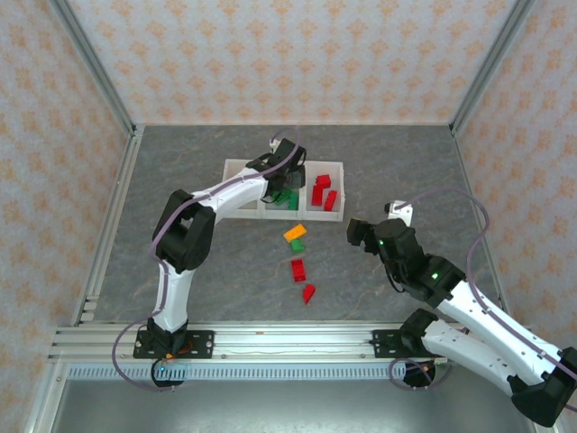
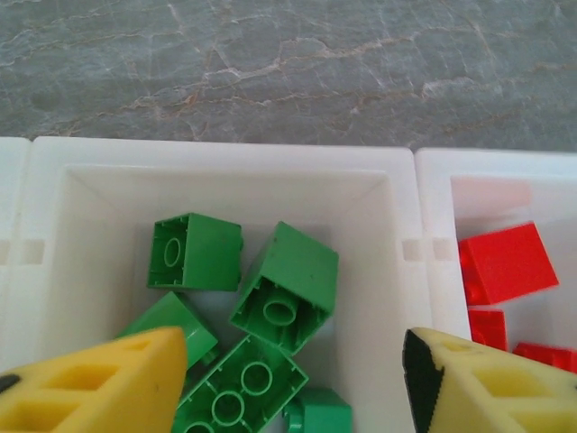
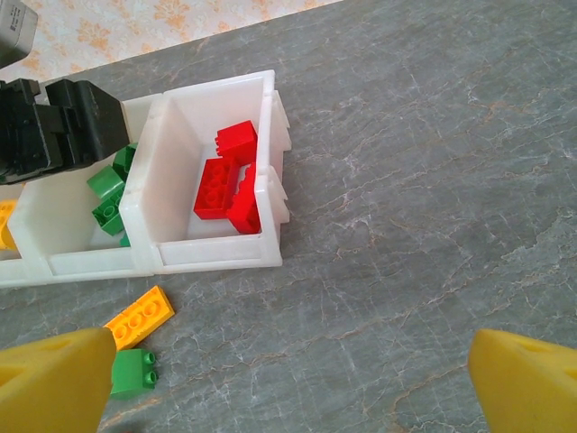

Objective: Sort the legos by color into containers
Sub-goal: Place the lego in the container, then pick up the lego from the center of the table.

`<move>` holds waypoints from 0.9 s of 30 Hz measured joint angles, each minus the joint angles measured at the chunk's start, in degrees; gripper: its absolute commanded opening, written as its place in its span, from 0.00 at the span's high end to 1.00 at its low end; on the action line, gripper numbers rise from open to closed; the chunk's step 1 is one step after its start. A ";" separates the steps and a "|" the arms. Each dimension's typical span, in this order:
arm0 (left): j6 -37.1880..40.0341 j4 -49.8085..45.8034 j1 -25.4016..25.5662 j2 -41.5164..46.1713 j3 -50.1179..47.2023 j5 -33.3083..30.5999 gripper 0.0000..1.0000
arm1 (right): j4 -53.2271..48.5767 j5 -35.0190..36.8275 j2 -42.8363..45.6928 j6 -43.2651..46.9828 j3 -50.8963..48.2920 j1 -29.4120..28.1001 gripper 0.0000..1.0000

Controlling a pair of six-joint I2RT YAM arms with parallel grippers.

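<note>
The containers [image 1: 236, 166] are three joined white bins at the table's middle back. My left gripper [image 1: 287, 177] hangs open over the middle bin [image 2: 225, 158], nothing between its yellow fingers [image 2: 108, 388]. Below it lie several green legos [image 2: 288, 284]. The right bin holds red legos [image 2: 505, 262] [image 3: 225, 185]. On the table in front of the bins lie an orange lego [image 1: 295, 232] [image 3: 140, 317], a green lego [image 1: 298, 244] [image 3: 132, 371] and two red legos [image 1: 298, 270] [image 1: 309, 292]. My right gripper [image 1: 359, 233] [image 3: 288, 383] is open above bare table, right of the loose bricks.
Patterned walls and metal frame posts enclose the grey marbled table [image 1: 180, 180]. An aluminium rail [image 1: 270, 338] with both arm bases runs along the near edge. A bit of yellow lego [image 3: 4, 221] shows in the left bin.
</note>
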State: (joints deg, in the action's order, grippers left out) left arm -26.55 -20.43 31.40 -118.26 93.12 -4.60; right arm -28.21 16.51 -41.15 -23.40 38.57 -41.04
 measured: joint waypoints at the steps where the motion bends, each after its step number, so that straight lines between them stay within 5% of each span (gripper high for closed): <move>1: -0.20 0.74 0.00 1.62 -2.12 0.42 0.16 | 0.02 0.02 0.00 0.00 0.00 0.00 0.00; 4: -1.27 2.03 0.11 9.49 -10.78 1.44 0.02 | 0.02 0.02 0.00 -0.02 0.00 0.00 0.00; 13: -7.06 4.02 9.16 30.84 -31.85 -0.15 0.01 | 0.02 0.02 -1.11 0.00 0.00 0.00 0.00; 19: -13.68 3.17 18.08 29.68 -37.09 -0.57 0.11 | 0.00 0.00 -2.27 0.00 0.00 0.00 0.00; 27: -17.77 3.32 18.51 21.24 -36.48 -1.01 0.18 | 0.00 0.00 -1.66 0.00 0.00 0.00 0.00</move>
State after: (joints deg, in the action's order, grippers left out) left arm -44.31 -17.10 49.91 -97.01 56.64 -5.61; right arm -28.21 16.51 -42.81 -23.40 38.57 -41.04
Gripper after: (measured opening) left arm 0.843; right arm 0.996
